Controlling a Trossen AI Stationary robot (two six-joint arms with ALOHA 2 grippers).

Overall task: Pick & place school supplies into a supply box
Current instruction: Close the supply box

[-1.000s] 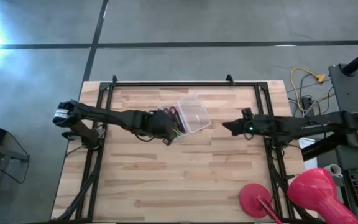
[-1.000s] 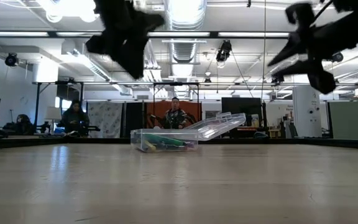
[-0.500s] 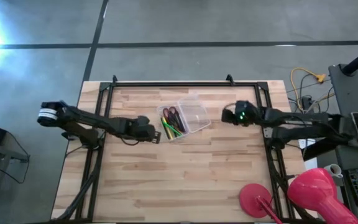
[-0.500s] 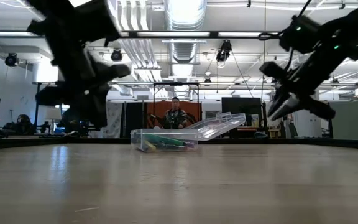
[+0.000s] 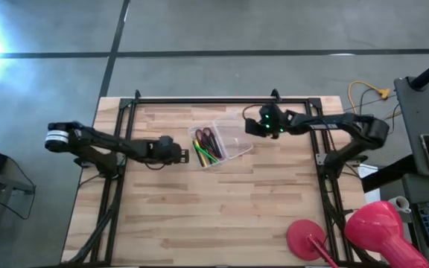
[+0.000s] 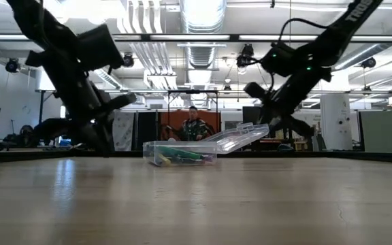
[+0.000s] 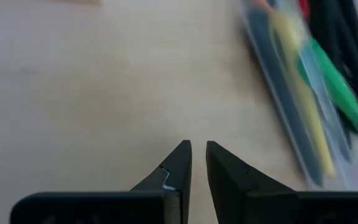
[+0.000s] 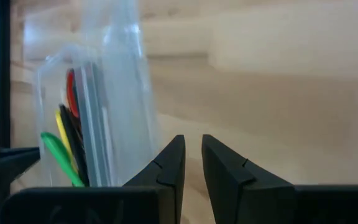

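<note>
The clear supply box (image 5: 213, 146) sits on the wooden table (image 5: 214, 216) a little far of centre, between the two grippers. The left gripper (image 5: 182, 155) hovers just left of the box, its jaws nearly closed with only a slit between them and nothing in them; in the left wrist view (image 7: 198, 163) the box wall lies ahead and to one side, apart from the tips. The right gripper (image 5: 251, 127) hangs just right of the box's open lid (image 5: 233, 138), jaws likewise almost shut and empty (image 8: 192, 160).

Inside the box the pens (image 5: 208, 153) lie side by side, long axes running roughly near-to-far with a slight slant; green (image 7: 340, 99) and yellow (image 7: 303, 106) ones show plainly, and dark ones beside them. The red-handled scissors (image 5: 205, 135) lie at the far end, handles probably toward the far edge. The lid tilts up to the right in the low view (image 6: 240, 138).

A red round-based object (image 5: 309, 240) stands at the near right corner, well apart.
</note>
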